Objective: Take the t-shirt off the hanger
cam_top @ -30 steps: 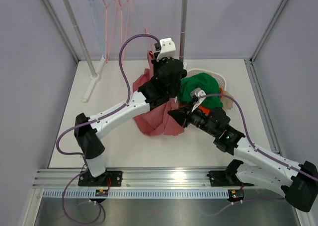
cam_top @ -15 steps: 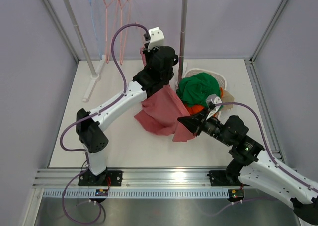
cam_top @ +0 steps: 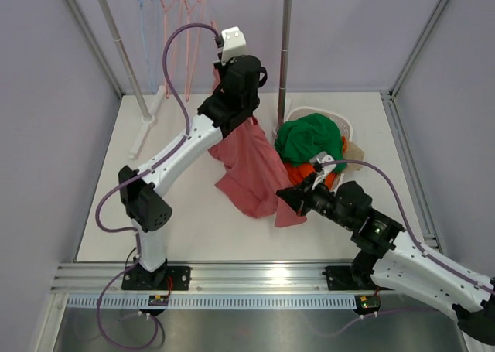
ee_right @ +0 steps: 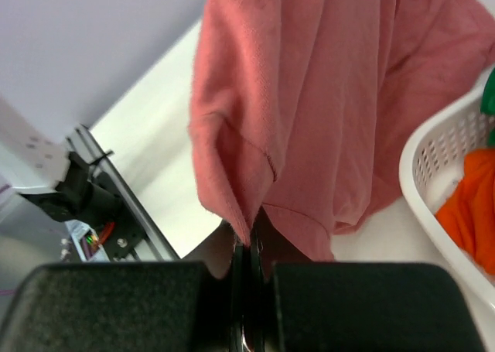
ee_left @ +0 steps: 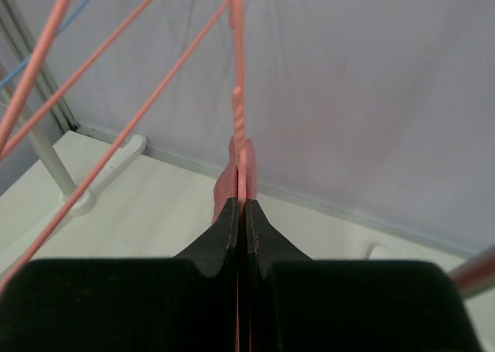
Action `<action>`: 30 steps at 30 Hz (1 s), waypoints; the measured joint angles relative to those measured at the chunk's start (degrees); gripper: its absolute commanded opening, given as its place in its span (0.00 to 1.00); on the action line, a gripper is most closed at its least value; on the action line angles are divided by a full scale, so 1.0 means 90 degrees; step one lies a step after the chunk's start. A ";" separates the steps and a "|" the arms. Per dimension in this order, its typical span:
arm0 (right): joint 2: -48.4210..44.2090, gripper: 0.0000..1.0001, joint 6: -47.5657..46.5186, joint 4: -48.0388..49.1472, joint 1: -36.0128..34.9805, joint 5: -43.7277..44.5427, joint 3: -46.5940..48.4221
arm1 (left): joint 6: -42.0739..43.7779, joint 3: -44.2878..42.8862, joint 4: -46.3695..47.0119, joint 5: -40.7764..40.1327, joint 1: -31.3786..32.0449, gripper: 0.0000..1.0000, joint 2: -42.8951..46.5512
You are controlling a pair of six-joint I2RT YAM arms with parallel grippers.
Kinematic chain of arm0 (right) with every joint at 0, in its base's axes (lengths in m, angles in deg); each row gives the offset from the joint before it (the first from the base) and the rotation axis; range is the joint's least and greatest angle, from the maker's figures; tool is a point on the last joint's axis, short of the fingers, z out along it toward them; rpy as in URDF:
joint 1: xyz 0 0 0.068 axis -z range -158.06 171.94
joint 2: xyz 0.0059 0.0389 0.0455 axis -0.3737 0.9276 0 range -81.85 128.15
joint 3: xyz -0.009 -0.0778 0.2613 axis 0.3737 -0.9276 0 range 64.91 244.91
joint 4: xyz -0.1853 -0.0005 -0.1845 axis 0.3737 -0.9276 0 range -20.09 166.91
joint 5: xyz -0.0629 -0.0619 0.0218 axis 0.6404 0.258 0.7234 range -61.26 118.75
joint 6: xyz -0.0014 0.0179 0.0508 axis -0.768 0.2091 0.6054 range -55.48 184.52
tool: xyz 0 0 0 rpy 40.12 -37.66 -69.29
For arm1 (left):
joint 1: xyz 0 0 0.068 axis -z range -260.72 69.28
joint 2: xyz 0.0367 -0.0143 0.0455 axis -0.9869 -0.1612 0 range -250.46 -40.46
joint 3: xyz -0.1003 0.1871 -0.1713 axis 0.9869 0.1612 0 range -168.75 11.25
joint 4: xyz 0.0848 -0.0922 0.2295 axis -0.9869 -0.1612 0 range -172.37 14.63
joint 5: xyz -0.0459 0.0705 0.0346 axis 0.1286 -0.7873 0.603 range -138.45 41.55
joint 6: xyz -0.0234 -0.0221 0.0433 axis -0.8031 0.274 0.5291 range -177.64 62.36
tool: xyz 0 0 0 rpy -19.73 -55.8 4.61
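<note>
Lifting up and back from the white basket [cam_top: 345,123], the left gripper [cam_top: 224,83] is now holding its load high behind the basket's left side. The right gripper [cam_top: 285,196] is pulling toward the near side of the basket, and its jaws, parted a second ago, are now closed. What was already hanging beside the basket is now drawn a little tauter.

In the left wrist view the left gripper [ee_left: 241,213] is pressing its jaws together on the thin pink hanger [ee_left: 238,97], with a scrap of pink cloth just beyond the tips. In the right wrist view the right gripper [ee_right: 247,247] is pinching a lower fold of the pink t-shirt [ee_right: 309,97], the basket rim [ee_right: 433,158] showing just beside it.

The t-shirt [cam_top: 251,166] is hanging in the air to the left of the basket, slanting between the two grips. Judging by this, the task is partway along: both holds are in place and tension is building, but the shirt is not yet off the hanger. How much of the hanger is inside the cloth is hidden.
</note>
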 measured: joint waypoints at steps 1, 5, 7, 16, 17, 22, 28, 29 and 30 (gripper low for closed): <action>0.0248 0.00 -0.0005 -0.0010 -0.0002 0.0046 0.0049 | -0.0131 0.0296 -0.0085 0.0141 0.0015 0.00 0.0202; 0.1224 0.00 -0.0012 -0.0041 -0.0024 0.0211 0.0359 | -0.0605 0.0967 -0.0610 0.0731 0.0058 0.00 0.0976; 0.1605 0.00 -0.0041 -0.0053 -0.0024 0.0318 0.0622 | -0.0823 0.1192 -0.0799 0.1081 0.0061 0.00 0.1413; 0.3189 0.00 -0.0427 0.0083 -0.0027 0.1005 0.2620 | -0.1253 0.2960 -0.1173 0.3113 0.0070 0.00 0.3888; 0.3269 0.00 -0.0469 -0.0010 -0.0027 0.1083 0.2732 | -0.1243 0.2973 -0.1292 0.3361 0.0070 0.00 0.4022; 0.4112 0.00 -0.0818 -0.0682 -0.0007 0.1464 0.4299 | -0.1090 0.3067 -0.1790 0.4478 0.0080 0.00 0.4605; 0.5059 0.00 -0.1326 -0.1950 0.0580 0.1610 0.7220 | -0.0629 0.3988 -0.1715 0.4551 0.0087 0.00 0.5875; 0.5326 0.00 -0.1406 -0.2268 0.0770 0.1617 0.7961 | -0.0549 0.4129 -0.1644 0.4522 0.0087 0.00 0.6067; 0.5651 0.00 -0.1501 -0.2555 0.0979 0.1630 0.8796 | -0.0469 0.4248 -0.1562 0.4481 0.0087 0.00 0.6234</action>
